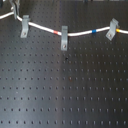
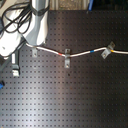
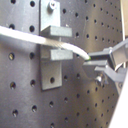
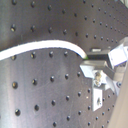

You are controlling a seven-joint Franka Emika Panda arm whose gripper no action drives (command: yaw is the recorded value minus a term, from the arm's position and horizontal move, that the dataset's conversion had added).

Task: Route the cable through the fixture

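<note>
The white cable [image 1: 80, 34] runs across the board's far side, with red, blue and yellow bands. In the first exterior view the fixture [image 1: 24, 27] is the leftmost, slightly leaning grey clip, and the cable crosses its forked top. It also shows in the second exterior view [image 2: 35, 51]. In the first wrist view the cable [image 3: 30, 37] lies between the prongs of the fixture [image 3: 54, 70]. My gripper [image 3: 92, 62] is just beside the clip, shut on the cable. In the second wrist view the cable [image 4: 45, 48] curves into my gripper [image 4: 95, 62].
A broader upright grey clip [image 1: 64, 39] at the middle and a strongly tilted grey clip [image 1: 112, 29] at the first exterior view's right both carry the cable. The arm's white body [image 2: 27, 27] and black hoses fill the second exterior view's upper left. The perforated black board [image 1: 65, 90] extends forward.
</note>
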